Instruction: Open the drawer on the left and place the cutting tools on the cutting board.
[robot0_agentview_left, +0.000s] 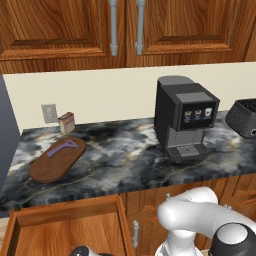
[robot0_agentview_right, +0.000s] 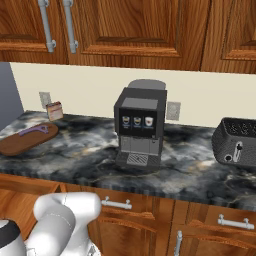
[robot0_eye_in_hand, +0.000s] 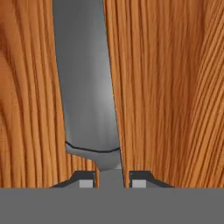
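Observation:
The drawer (robot0_agentview_left: 121, 225) below the counter's left end stands pulled open, and its wooden floor (robot0_eye_in_hand: 175, 87) fills the hand view. On that floor lies a grey cutting tool (robot0_eye_in_hand: 87, 87) with a long flat blade. My gripper (robot0_eye_in_hand: 112, 180) is still open around the tool's narrow end, one fingertip on each side. My hand is low inside the drawer. The dark-brown cutting board (robot0_agentview_left: 52, 165) lies on the counter's left part, also visible in the right base view (robot0_agentview_right: 20, 142). A purple cutting tool (robot0_agentview_left: 62, 148) rests on the board's far end (robot0_agentview_right: 35, 131).
A black coffee machine (robot0_agentview_left: 182, 117) stands mid-counter and a dark toaster (robot0_agentview_left: 245, 117) at the right. A small tan box (robot0_agentview_left: 66, 122) sits against the wall behind the board. A narrow cabinet door with a vertical handle (robot0_agentview_left: 135, 234) adjoins the drawer's right.

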